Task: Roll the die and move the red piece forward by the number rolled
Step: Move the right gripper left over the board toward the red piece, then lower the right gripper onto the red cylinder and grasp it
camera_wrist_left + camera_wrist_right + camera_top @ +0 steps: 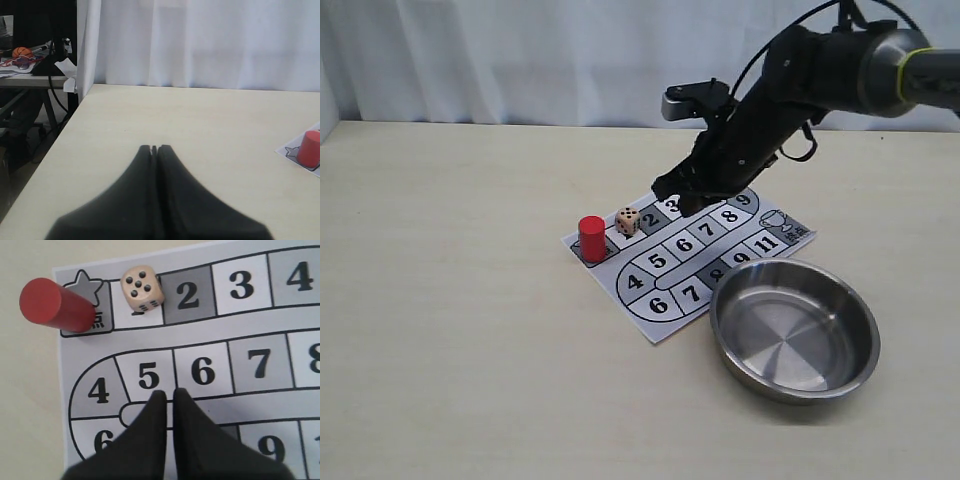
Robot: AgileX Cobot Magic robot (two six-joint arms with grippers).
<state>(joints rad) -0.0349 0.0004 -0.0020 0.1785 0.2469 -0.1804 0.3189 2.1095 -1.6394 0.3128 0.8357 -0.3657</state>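
Observation:
The red piece [591, 237] stands upright on the star square at the left end of the numbered paper board [772, 240]. Just right of it the tan die [628, 221] rests on square 1. In the right wrist view the die [142, 287] shows five pips on top, beside the red piece [56, 305]. My right gripper [682, 202] hovers over the board's middle, right of the die, fingers together and empty [170, 392]. My left gripper [155, 148] is shut and empty over bare table, with the red piece [310, 148] far off to one side.
A steel bowl [717, 312] sits at the board's front right corner, overlapping it. White curtain lines the back of the table. In the left wrist view, the table's edge and a cluttered desk [25, 65] lie beyond it.

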